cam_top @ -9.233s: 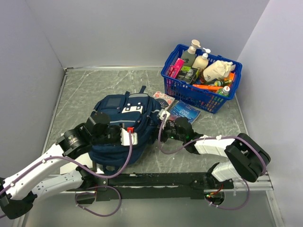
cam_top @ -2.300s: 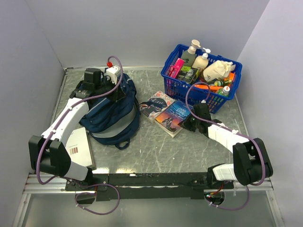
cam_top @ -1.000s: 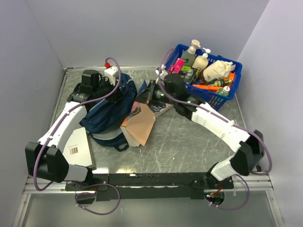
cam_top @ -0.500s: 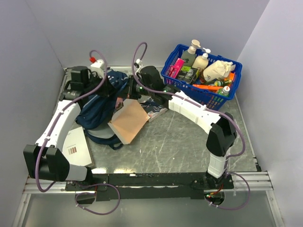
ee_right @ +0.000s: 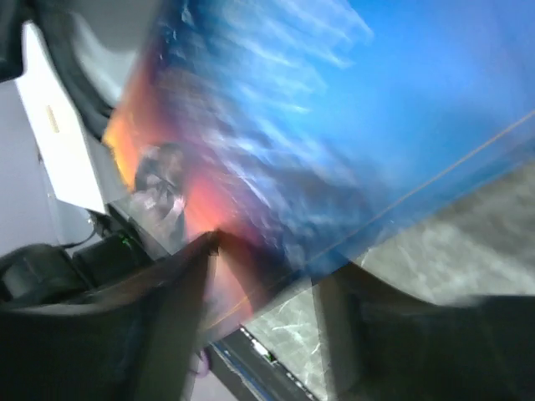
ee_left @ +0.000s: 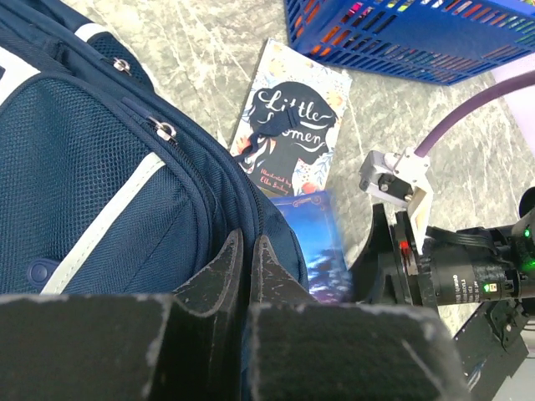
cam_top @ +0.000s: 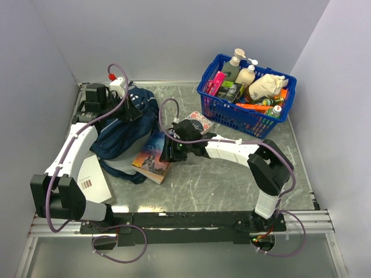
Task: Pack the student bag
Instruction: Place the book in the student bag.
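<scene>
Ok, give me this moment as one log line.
left pincer: shut on student bag rim | right pincer: at blue-orange book, grip unclear | book: lying against bag, not packed

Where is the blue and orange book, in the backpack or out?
Out: the book lies on the table, its cover showing, against the backpack.

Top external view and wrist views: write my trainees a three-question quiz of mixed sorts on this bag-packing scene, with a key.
1. True or false: the Little Women book lies inside the blue basket.
2. The left pincer is shut on: A the student bag, B a bottle, C the basket.
3. Which pincer is at the blue-and-orange book?
Key: 1 false, it lies on the table; 2 A; 3 the right pincer.
</scene>
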You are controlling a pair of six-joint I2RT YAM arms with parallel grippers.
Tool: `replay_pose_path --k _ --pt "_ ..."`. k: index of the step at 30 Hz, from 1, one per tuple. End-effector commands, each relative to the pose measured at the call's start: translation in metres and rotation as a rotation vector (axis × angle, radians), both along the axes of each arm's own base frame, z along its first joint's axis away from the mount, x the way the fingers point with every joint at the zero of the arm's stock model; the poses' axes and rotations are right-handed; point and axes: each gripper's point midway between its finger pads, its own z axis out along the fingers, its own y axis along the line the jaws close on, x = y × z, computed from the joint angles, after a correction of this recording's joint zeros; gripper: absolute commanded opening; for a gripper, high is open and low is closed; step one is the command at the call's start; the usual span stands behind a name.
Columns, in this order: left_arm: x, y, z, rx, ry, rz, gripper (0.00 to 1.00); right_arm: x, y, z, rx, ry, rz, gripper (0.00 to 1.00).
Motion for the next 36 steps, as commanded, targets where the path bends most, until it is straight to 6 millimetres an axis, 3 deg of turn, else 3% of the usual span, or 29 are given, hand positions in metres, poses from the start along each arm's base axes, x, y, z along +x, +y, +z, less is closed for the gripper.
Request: replay_pose_path --k 1,5,10,13,17,18,19,21,23,24,28,30,32,33,36 --pt "0.001 -0.018 0.045 -0.078 -0.137 -0.1 0.01 -0.001 -0.009 0.028 -0.022 -0.064 0.004 0.79" --pt "-0.003 -0.023 0.041 -0.103 -0.12 -0.128 0.01 -0.013 -0.031 0.027 -0.051 -0.071 -0.015 0.95" --pt "-0.006 -0.027 0.043 -0.111 -0.114 -0.147 0.01 -0.032 -0.044 0.007 -0.051 0.008 -0.036 1.0" --pt "-0.007 -0.032 0.044 -0.114 -0.115 -0.156 0.01 -0.04 -0.042 -0.011 -0.023 0.073 -0.034 1.0" --pt "-0.013 -0.042 0.044 -0.117 -0.115 -0.169 0.01 -0.031 -0.028 -0.021 0.084 0.076 -0.062 0.99" --pt "-0.015 -0.046 0.043 -0.12 -0.112 -0.177 0.01 -0.022 -0.02 -0.014 0.145 0.039 -0.066 0.99" --pt "-0.017 -0.048 0.041 -0.119 -0.109 -0.184 0.01 -0.023 -0.016 -0.022 0.164 0.063 -0.074 0.98" --pt "-0.022 -0.056 0.034 -0.104 -0.087 -0.205 0.01 -0.016 -0.004 -0.015 0.236 0.051 -0.062 0.97" --pt "-0.025 -0.061 0.026 -0.1 -0.068 -0.227 0.01 -0.012 0.005 -0.021 0.255 0.076 -0.067 0.96" --pt "-0.026 -0.061 0.026 -0.1 -0.067 -0.229 0.01 -0.007 0.01 -0.017 0.287 0.057 -0.071 0.95" --pt "-0.029 -0.061 0.017 -0.093 -0.05 -0.241 0.01 0.003 0.021 -0.03 0.318 0.072 -0.097 0.93" --pt "-0.031 -0.061 0.015 -0.091 -0.048 -0.249 0.01 0.005 0.023 -0.031 0.342 0.09 -0.114 0.84" --pt "-0.033 -0.061 0.013 -0.088 -0.047 -0.258 0.01 0.011 0.024 -0.018 0.394 0.05 -0.131 0.73" --pt "-0.034 -0.061 0.011 -0.087 -0.043 -0.261 0.01 0.015 0.023 -0.01 0.415 0.029 -0.137 0.57" --pt "-0.038 -0.062 0.006 -0.091 -0.034 -0.274 0.01 0.026 0.029 0.035 0.459 -0.088 -0.118 0.35"
